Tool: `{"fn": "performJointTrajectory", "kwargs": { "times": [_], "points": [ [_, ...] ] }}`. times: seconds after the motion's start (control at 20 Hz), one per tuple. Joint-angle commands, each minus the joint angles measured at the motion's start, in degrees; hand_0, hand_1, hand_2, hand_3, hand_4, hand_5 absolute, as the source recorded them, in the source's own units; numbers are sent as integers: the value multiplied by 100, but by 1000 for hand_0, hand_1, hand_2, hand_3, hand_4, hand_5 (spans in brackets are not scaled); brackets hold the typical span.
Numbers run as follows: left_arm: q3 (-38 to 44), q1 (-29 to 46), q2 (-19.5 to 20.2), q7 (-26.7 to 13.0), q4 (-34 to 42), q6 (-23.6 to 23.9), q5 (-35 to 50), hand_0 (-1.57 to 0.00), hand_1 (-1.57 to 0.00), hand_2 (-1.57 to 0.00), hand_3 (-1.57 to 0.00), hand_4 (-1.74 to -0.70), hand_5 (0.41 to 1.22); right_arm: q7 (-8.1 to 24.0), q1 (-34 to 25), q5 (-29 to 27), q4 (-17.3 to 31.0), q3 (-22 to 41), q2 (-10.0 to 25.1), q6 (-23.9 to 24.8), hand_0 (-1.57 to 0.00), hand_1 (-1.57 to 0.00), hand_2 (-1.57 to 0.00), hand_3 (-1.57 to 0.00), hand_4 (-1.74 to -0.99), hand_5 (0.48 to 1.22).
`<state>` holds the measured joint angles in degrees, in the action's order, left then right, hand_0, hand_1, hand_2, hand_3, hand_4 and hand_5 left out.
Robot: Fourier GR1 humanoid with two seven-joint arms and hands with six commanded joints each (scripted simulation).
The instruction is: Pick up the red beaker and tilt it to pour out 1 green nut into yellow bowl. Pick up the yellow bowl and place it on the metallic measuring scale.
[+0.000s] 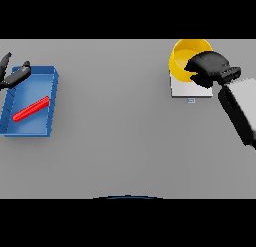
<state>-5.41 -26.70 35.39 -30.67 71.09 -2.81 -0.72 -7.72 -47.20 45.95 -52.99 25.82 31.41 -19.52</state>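
The yellow bowl [182,56] is at the far right, over the back part of the metallic measuring scale [187,90]. My right hand [210,66] covers the bowl's right side, its fingers curled over the rim. Whether the bowl rests on the scale or hangs just above it I cannot tell. The red beaker [31,109] lies on its side inside a blue tray [51,98] at the far left. My left hand [14,76] hovers at the tray's back left corner, fingers relaxed and holding nothing. No green nut shows.
The grey table [120,131] stretches between the tray and the scale. The scale has a small display at its front edge [191,100]. My right forearm [240,111] runs from the right edge toward the bowl.
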Motion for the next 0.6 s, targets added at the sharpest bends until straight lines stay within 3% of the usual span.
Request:
{"fn": "performJointTrajectory", "kwargs": {
  "times": [0.0,0.2,0.5,0.55],
  "points": [
    [15,11,13,-29,40,3,20,1,1,1,1,-865,779,-40,-44,29,277,-29,-65,146,-1570,-1571,-1500,-1181,-1741,1221],
    [-19,-62,2,6,-60,-9,-40,1,1,1,1,-858,802,-275,-115,20,816,-72,-121,340,-1571,-1571,-1413,-1317,-1741,1221],
    [2,-90,11,-39,-82,-42,-7,1,1,1,1,-849,799,-172,-167,44,1242,-54,-319,465,-1571,-1571,-1382,-1402,-1741,1221],
    [-11,-83,2,-28,-105,-46,-19,1,1,1,1,-847,796,-281,-155,46,1297,-37,-305,463,-1571,-1571,-1380,-1417,-1741,1221]
  ]
}}
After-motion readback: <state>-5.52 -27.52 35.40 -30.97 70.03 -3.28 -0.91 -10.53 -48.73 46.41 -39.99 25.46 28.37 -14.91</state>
